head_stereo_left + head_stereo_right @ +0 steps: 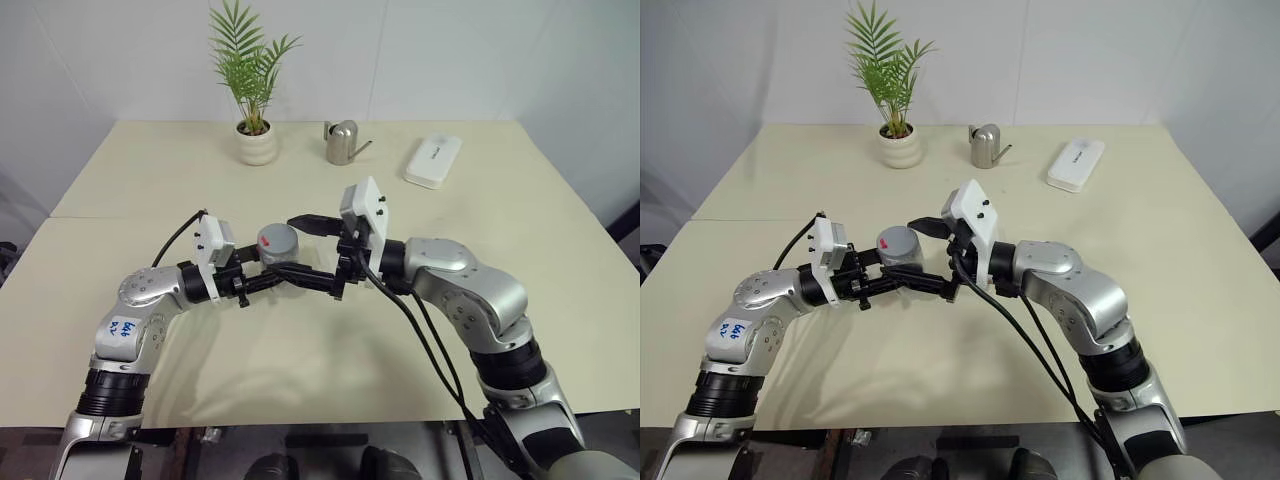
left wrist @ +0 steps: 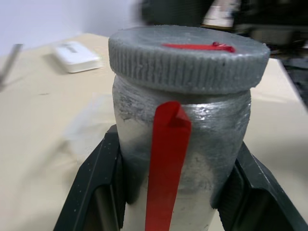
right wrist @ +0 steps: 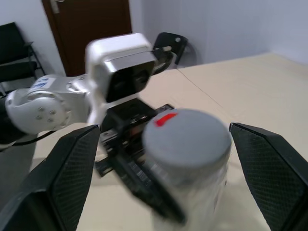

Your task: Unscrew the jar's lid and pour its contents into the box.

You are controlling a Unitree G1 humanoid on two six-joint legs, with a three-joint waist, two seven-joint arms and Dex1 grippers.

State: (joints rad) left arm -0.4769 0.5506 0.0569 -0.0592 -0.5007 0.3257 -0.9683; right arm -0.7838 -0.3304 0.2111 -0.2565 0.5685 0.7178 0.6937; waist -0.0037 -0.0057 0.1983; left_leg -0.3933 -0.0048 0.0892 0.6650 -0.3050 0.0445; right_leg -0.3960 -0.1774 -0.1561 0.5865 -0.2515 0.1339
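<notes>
My left gripper (image 1: 270, 265) is shut on the jar (image 1: 280, 245), a silvery-grey cylinder held upright above the table. In the left wrist view the black fingers (image 2: 96, 187) clamp the jar's body (image 2: 207, 139) on either side of its red stripe. The grey lid (image 2: 187, 62) with its red mark sits on the jar, so the contents are hidden. My right gripper (image 3: 166, 178) is open and level, with one finger on each side of the lid (image 3: 187, 137) and apart from it. A faint clear patch (image 2: 89, 120) lies on the table; I cannot tell whether it is the box.
At the back of the cream table (image 1: 520, 300) stand a potted palm (image 1: 255, 140), a steel watering can (image 1: 343, 143) and a white oblong case (image 1: 432, 161). A seam runs across the table's left part. Cables hang from my right wrist.
</notes>
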